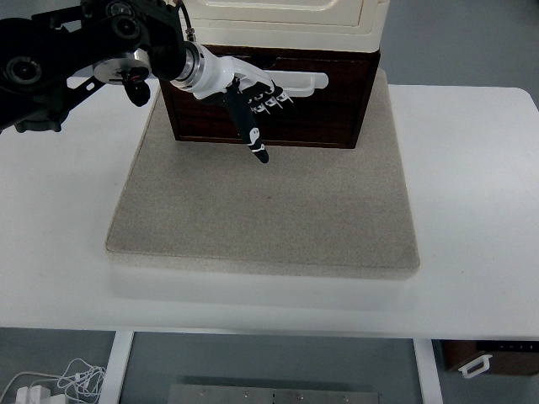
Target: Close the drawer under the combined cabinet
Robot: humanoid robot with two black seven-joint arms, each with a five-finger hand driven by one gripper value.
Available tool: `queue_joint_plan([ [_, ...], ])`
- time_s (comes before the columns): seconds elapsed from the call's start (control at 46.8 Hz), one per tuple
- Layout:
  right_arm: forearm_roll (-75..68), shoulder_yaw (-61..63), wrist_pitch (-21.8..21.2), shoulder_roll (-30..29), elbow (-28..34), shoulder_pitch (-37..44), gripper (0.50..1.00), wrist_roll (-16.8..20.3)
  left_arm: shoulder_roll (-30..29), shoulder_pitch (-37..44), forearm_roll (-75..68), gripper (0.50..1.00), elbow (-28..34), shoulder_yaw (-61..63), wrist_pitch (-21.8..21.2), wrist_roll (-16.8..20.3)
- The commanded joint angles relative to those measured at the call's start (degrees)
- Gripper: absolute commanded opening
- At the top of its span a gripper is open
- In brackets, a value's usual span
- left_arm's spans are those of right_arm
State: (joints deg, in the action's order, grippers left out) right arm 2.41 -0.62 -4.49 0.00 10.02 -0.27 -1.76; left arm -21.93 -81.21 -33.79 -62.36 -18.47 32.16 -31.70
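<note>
The left hand (253, 97) reaches in from the upper left and hovers by the dark wooden front of the drawer (337, 109), which sits under the cream cabinet (286, 21) at the far edge of a grey stone slab (261, 219) on the white bench (472, 194). Its fingers (255, 135) are spread and loose, one pointing down toward the slab, gripping nothing. From this steep angle the drawer looks nearly flush, though I cannot say for certain.

The cabinet (286, 21) stood at the back of the mat (261, 210), which lay on the table (472, 210). The drawer (320, 109) sat under the cabinet, and the left hand (248, 97) was in front of the drawer.
</note>
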Motion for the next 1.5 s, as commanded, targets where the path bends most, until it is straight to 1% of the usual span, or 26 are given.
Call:
queue_joint_plan([
  [0.0,0.05,0.00,0.01,0.00,0.00,0.00,0.952,0.01,0.66,1.40,0.48,1.000,-0.04,-4.37,2.84,0.06],
  [0.192,0.05,0.00,0.01,0.00,0.00,0.00,0.952,0.01,1.98,2.98,1.18,1.000,-0.65,-15.19,2.84,1.11],
  [0.257,-0.04,0.00,0.01,0.00,0.00,0.00,0.952,0.01,1.98,2.98,1.27,1.000,-0.92,-18.52,2.84,2.25],
  [0.342,0.05,0.00,0.01,0.00,0.09,0.00,0.952,0.01,2.06,2.98,1.27,1.000,-1.27,-22.57,2.84,4.71],
  [0.492,-0.04,0.00,0.01,0.00,0.09,0.00,0.952,0.01,2.50,2.98,1.27,1.000,-1.18,-29.16,2.84,10.07],
  [0.727,-0.04,0.00,0.01,0.00,0.00,0.00,0.952,0.01,2.24,2.98,1.45,1.000,-0.48,-40.23,2.84,15.26],
  [0.812,0.05,0.00,0.01,0.00,0.00,0.00,0.952,0.01,1.98,3.07,1.45,1.000,0.57,-43.49,2.84,17.36],
  [1.026,-0.04,0.00,0.01,0.00,0.00,0.00,0.952,0.01,1.36,3.16,1.45,1.000,3.12,-49.99,2.56,24.66],
  [1.133,-0.04,0.00,0.01,0.00,0.00,0.00,0.952,0.01,1.18,3.16,1.45,1.000,3.30,-52.55,-6.13,27.74],
  [1.219,0.05,0.00,0.01,0.00,0.00,0.00,0.952,0.01,0.40,3.51,1.54,1.000,3.47,-52.90,-12.02,28.79],
  [1.304,0.05,0.00,0.01,0.00,0.09,0.00,0.952,0.01,-0.57,4.47,2.15,1.000,4.44,-53.34,-15.54,29.23],
  [1.368,-0.04,0.00,-0.08,0.00,0.00,0.00,0.952,0.01,-1.10,5.09,3.20,1.000,5.23,-54.48,-17.39,29.85],
  [1.475,0.05,0.00,0.01,0.00,0.00,0.00,0.952,0.01,-1.71,5.36,3.91,1.000,8.74,-54.92,-22.22,30.03],
])
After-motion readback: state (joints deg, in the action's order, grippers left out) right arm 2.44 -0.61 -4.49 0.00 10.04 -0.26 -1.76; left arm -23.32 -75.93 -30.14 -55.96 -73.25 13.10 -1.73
